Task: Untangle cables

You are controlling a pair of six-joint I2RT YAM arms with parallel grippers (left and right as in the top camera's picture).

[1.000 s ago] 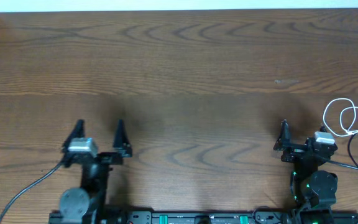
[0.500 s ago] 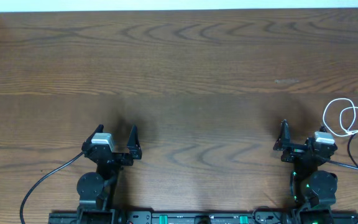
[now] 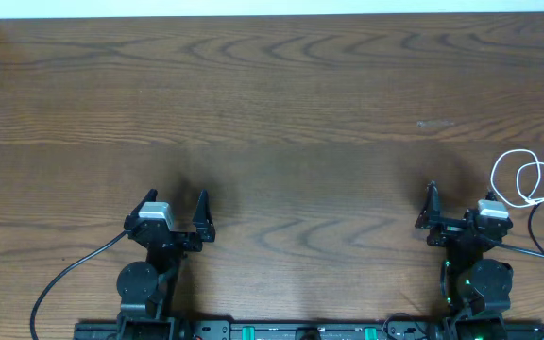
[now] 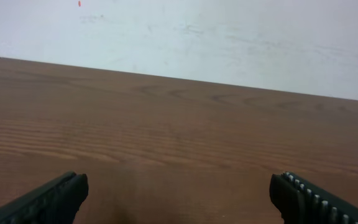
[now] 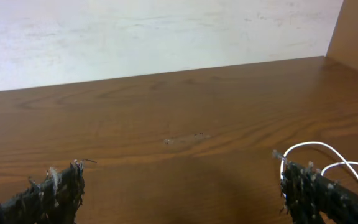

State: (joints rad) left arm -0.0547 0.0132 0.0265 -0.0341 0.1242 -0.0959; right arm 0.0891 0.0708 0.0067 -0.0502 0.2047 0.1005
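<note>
White cable [image 3: 527, 179] loops lie just right of my wide, empty right end effector [image 3: 459, 196]. I'd pinch one strand low.

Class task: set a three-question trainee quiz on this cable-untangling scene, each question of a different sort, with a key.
1. Fill in: the left end effector and the right end effector both stand ____.
2. Where does the thin white looped cable lie on the brown wooden table? A) centre B) beside the right end effector, near the right edge C) far left corner
3. True or false: the left end effector grips the white cable.
Key: 1 open; 2 B; 3 false.
</note>
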